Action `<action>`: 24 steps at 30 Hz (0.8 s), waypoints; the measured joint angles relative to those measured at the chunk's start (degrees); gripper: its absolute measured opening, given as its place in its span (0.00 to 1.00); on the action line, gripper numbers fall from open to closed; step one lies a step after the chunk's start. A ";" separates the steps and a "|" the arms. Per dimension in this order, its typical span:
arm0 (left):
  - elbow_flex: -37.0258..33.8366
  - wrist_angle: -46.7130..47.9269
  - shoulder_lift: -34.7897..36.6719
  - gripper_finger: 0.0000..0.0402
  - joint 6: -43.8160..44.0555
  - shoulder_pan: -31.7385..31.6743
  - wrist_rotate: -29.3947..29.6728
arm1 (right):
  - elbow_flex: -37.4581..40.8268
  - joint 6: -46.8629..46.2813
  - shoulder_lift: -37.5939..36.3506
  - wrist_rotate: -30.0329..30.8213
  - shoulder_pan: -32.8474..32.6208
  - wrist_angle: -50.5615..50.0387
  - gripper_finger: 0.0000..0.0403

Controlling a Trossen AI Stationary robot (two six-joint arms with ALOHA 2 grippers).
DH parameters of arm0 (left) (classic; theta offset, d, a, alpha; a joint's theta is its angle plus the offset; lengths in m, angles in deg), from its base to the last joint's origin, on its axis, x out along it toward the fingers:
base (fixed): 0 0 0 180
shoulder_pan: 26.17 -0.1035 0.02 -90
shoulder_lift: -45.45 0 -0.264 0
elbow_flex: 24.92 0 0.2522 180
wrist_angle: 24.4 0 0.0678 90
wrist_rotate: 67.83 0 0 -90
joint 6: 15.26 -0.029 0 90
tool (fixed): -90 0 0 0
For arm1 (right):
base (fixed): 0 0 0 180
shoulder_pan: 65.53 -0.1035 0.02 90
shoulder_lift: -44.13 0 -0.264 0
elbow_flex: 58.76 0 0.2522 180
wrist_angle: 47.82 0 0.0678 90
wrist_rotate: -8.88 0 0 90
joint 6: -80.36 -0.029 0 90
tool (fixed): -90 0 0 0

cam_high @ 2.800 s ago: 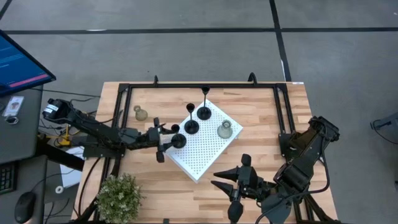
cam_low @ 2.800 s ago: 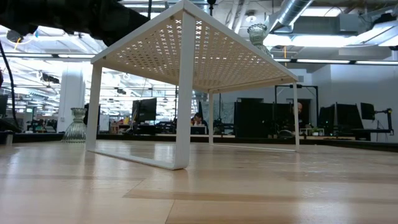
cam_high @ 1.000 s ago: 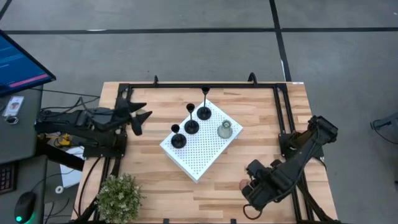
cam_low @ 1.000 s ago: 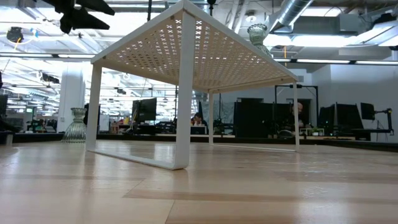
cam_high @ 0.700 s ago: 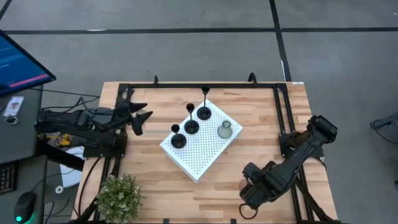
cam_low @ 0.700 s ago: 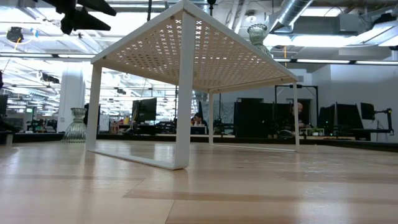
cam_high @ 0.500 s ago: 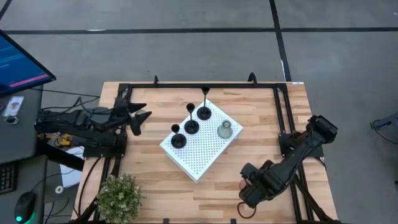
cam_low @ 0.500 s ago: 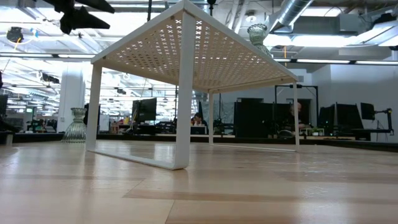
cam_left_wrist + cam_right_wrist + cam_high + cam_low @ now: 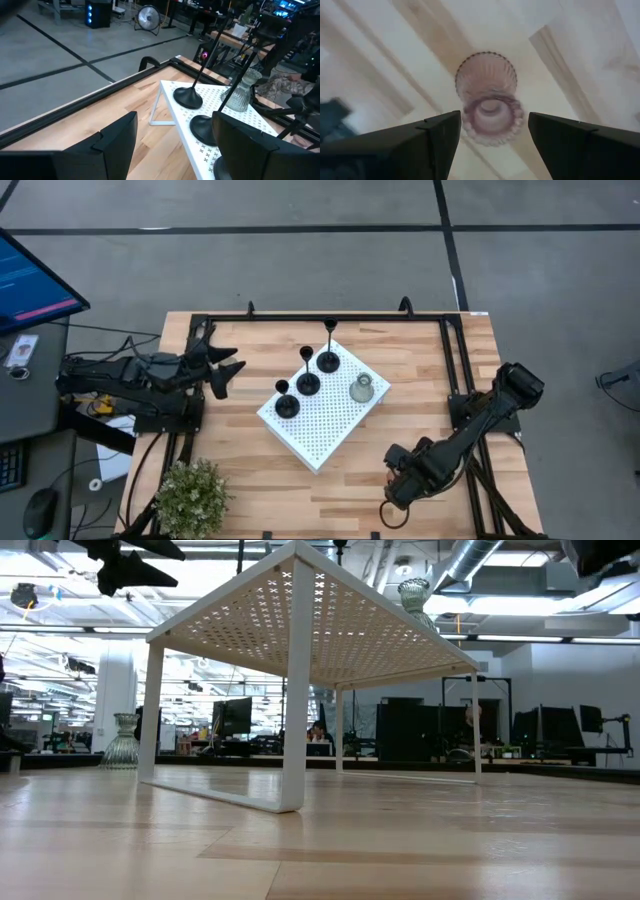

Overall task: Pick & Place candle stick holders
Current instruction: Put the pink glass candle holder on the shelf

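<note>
Candle stick holders are mostly sitting on the white perforated board (image 9: 322, 404) at the middle of your tabletop (image 9: 420, 370): three black ones (image 9: 307, 383) and a pale green one (image 9: 361, 388). Your right tool (image 9: 490, 132) is hanging over the pink holder (image 9: 488, 97) near the front right edge, fingers spread wide, gripping nothing. Your left tool (image 9: 222, 368) is waiting open near the back left corner. Descend off-centre and a finger is likely tipping that pink holder.

Looked like a big open office or lab: bare ceiling pipes (image 9: 480, 565), rows of desks with computer screens (image 9: 237, 716), a floor fan (image 9: 148, 19).
</note>
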 joint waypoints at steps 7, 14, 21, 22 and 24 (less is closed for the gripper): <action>0.00 -0.21 0.00 0.64 0.03 0.00 0.09 | 3.96 0.72 -0.08 0.01 0.02 5.84 0.46; 0.00 -0.23 0.00 0.64 1.05 0.00 0.11 | 4.52 1.54 -0.17 0.23 0.11 8.96 0.41; 0.00 -0.26 0.00 0.64 1.22 0.00 0.11 | 4.50 1.61 -0.17 0.11 0.37 8.60 0.41; 0.00 -0.30 0.00 0.64 1.24 0.00 0.13 | 4.50 1.62 -0.17 -0.01 0.37 8.60 0.41; 0.00 -0.37 0.02 0.64 1.25 -0.01 0.12 | 4.38 1.78 -0.15 -0.42 0.59 8.52 0.41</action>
